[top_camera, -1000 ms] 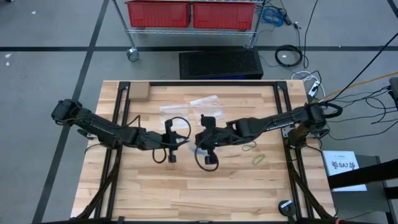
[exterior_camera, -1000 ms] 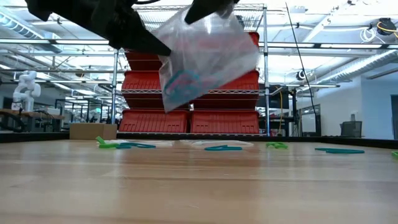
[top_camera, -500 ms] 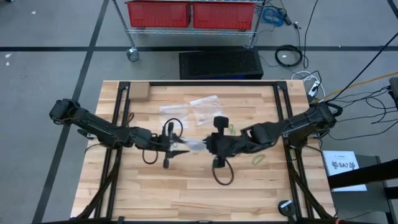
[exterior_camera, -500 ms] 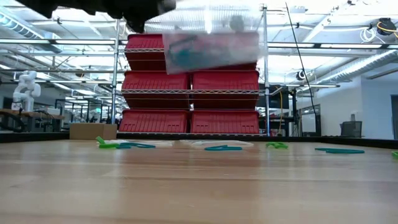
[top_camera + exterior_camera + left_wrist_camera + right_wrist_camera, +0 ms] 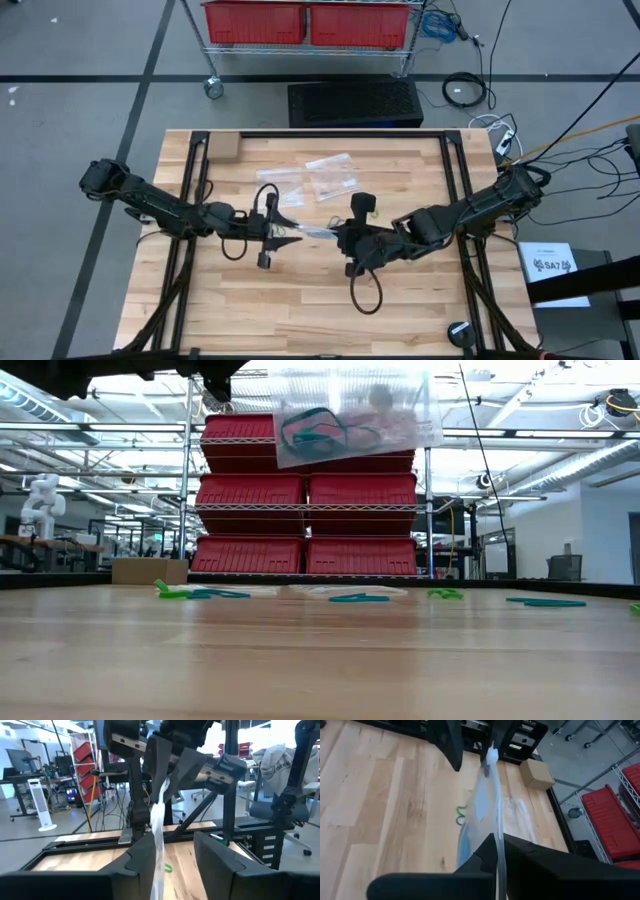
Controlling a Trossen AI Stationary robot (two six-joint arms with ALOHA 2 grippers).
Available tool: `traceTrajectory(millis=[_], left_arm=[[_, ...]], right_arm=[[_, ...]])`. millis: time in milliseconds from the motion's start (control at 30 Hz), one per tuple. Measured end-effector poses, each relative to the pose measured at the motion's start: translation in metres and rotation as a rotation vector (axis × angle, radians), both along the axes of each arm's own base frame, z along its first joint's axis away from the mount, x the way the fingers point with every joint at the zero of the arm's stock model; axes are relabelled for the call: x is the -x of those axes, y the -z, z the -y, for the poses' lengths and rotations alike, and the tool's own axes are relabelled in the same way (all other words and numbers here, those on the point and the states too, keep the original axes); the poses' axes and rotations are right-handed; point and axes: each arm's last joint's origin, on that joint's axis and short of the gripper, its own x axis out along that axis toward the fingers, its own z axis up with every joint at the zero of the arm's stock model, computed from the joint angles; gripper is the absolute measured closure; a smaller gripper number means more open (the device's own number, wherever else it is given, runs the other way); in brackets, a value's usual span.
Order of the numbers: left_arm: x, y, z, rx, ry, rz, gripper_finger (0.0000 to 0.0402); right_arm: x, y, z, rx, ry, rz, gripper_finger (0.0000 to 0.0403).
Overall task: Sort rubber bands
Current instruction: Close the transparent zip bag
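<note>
Right gripper (image 5: 335,235) is clamped on one edge of a clear bag (image 5: 315,232), its fingers (image 5: 520,855) pressed together on the plastic over the middle of the table (image 5: 300,310). Left gripper (image 5: 290,232) faces it from the other side. Its fingers (image 5: 215,860) stand apart, and the bag's far edge runs between them, lying against one of them. The bag stretches between the two grippers, well above the wood.

Behind the table, red bins (image 5: 300,510) fill a wire rack. Two more flat bags (image 5: 320,170) lie on the far half of the table, close together. A small box (image 5: 222,147) sits near the far left corner.

Bands (image 5: 315,430) show inside the held bag as a dark teal and blue tangle near its lower left corner in the low view; how many there are cannot be told. Other bands lie loose on the wood. A green one (image 5: 415,257) is on the right side, just beside the right arm. Another green one (image 5: 372,208) is by the right wrist. From table height, a green one (image 5: 170,592) and several teal ones (image 5: 358,598) show in a row across the far part of the top.
</note>
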Motion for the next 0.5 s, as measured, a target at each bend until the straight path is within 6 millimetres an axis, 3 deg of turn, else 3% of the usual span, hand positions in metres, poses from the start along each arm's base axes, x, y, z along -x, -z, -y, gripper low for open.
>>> traceTrajectory(millis=[267,500], left_arm=[[0.0000,0.0003,-0.0001,-0.014,-0.004,-0.001,0.0386],[-0.0002,0.0011,-0.0004,-0.028,-0.010,-0.009,0.0398]], right_arm=[[-0.0002,-0.0003,-0.0002,-0.006,0.003,0.005,0.0403],[0.0024,0.0036,0.0001,-0.069,0.023,-0.024,0.0403]])
